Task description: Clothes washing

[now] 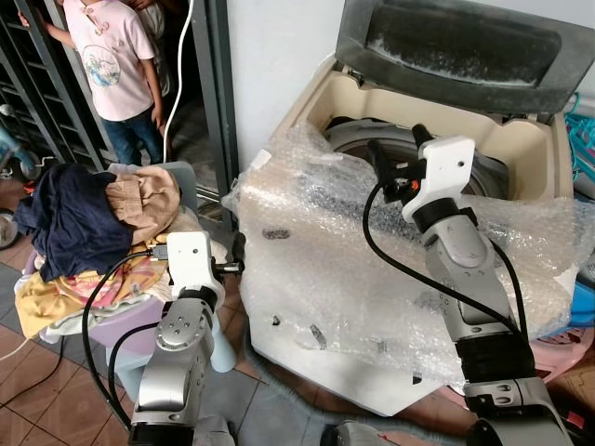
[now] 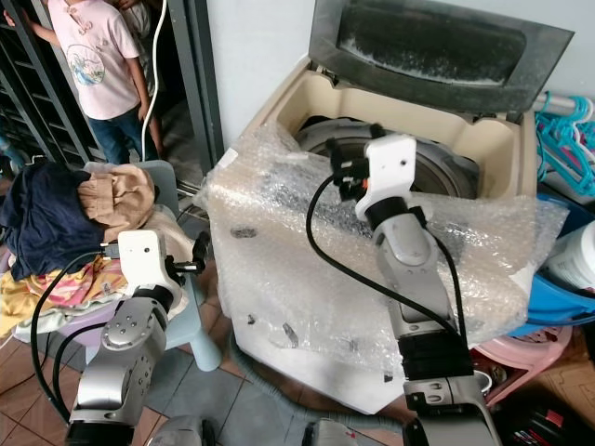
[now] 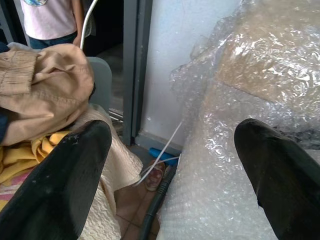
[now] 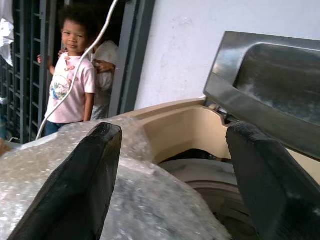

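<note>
A cream top-loading washing machine [image 1: 521, 149] stands in front of me with its dark lid [image 1: 456, 42] raised and the drum [image 4: 200, 172] exposed. Bubble wrap [image 1: 353, 269] covers its front and left side. A pile of clothes [image 1: 84, 223], dark blue, tan and yellow, lies on a pale chair [image 1: 191, 186] to the left. My right gripper [image 1: 395, 153] hovers open over the machine's front rim, at the drum opening, holding nothing. My left gripper [image 1: 232, 255] hangs low in the gap between the pile and the machine, open and empty, with a tan garment [image 3: 45, 85] beside it.
A child in a pink shirt [image 1: 112, 56] stands in the dark doorway at back left, with another person behind. A white cable [image 1: 181, 56] hangs by the door frame. Clothes hangers [image 1: 581, 139] and a pink basin [image 1: 567, 344] sit to the machine's right.
</note>
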You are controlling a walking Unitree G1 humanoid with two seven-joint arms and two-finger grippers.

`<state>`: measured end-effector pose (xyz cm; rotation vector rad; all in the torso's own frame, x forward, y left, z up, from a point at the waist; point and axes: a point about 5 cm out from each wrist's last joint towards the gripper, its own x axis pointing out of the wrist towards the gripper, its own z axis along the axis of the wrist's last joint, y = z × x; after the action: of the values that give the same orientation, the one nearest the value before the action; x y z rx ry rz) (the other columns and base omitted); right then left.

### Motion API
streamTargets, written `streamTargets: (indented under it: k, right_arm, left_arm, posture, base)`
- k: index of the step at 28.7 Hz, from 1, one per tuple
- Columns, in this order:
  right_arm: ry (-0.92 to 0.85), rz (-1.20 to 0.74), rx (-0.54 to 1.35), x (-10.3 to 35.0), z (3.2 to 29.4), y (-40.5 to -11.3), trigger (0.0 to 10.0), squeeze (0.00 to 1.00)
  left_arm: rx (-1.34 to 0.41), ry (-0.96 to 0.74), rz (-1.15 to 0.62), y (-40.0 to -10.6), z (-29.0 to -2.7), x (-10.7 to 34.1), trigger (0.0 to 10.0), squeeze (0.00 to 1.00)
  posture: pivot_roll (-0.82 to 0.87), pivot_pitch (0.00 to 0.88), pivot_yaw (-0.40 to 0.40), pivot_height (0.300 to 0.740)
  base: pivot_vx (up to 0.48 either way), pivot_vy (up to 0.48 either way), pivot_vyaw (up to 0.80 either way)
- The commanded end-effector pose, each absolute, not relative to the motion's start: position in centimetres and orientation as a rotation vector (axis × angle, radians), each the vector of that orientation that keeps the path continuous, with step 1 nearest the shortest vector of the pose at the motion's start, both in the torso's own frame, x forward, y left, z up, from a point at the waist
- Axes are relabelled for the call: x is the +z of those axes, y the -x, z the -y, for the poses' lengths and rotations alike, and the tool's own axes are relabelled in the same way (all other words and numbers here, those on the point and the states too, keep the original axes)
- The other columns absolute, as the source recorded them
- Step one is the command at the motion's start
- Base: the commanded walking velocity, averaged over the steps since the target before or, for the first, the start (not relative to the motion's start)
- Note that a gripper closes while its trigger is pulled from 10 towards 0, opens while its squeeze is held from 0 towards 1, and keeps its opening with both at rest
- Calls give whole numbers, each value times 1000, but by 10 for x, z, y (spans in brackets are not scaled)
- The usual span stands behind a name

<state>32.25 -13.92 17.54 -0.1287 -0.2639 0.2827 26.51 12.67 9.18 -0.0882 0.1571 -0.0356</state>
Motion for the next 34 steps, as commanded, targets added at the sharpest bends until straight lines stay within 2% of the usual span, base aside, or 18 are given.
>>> streamTargets:
  k: [1,12,20,24,30,34]
  right_arm:
    - [141,311,310,186,129,-319,10000,1000]
    - [138,325,274,191,126,-312,10000,1000]
    - [162,320,294,191,123,-310,10000,1000]
    - [168,304,297,187,125,-308,10000,1000]
    - [156,244,284,171,129,-302,10000,1000]
    - [141,176,277,154,131,-297,10000,1000]
  left_arm:
    - [-37,95,-155,-265,-125,93,10000,0]
    - [-56,27,-93,-268,-120,103,10000,0]
    - [29,-15,-60,-269,-134,105,10000,0]
    - [43,1,-64,-268,-134,103,10000,0]
    - [49,7,-32,-267,-137,105,10000,0]
    - [54,5,-38,-264,-141,104,10000,0]
  posture:
    - [13,0,-29,740]
    - [-2,0,-22,740]
    - [-1,0,-27,740]
    - [-5,0,-23,740]
    - [-6,0,-20,740]
    - [-3,0,-17,740]
  base:
    - [0,480,0]
    - [0,480,0]
    - [0,480,0]
    - [0,457,741]
    - [0,107,758]
    - [0,0,106]
